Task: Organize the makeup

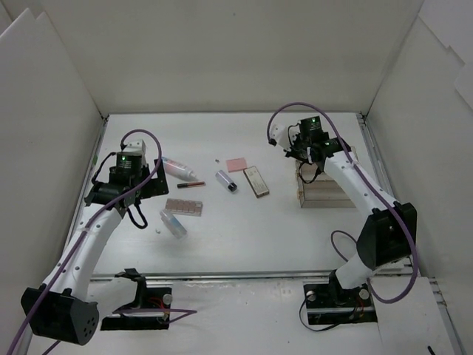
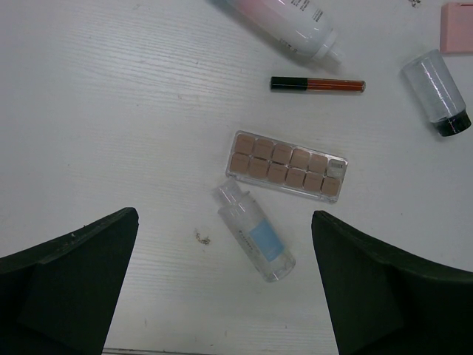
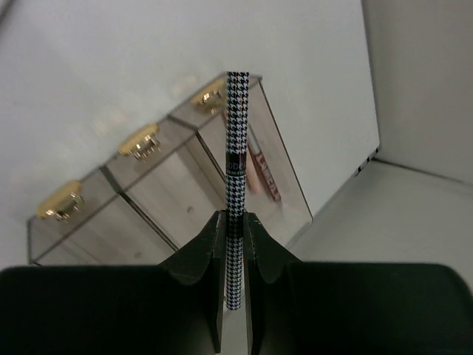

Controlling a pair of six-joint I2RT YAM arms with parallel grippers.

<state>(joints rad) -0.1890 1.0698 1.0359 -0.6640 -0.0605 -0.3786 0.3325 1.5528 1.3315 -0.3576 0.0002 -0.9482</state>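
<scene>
The right gripper (image 3: 235,222) pinches a houndstooth pencil (image 3: 236,133), seemingly over the clear box (image 3: 162,185) at the right, while the left gripper (image 2: 224,218) hangs wide above the brown palette (image 2: 287,166).

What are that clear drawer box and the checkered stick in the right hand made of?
The drawer box looks like clear, glossy acrylic: you see through its walls; the gold knobs seem metal. The houndstooth pencil in the right hand has a smooth printed shell, plastic or lacquered wood, unclear.
</scene>
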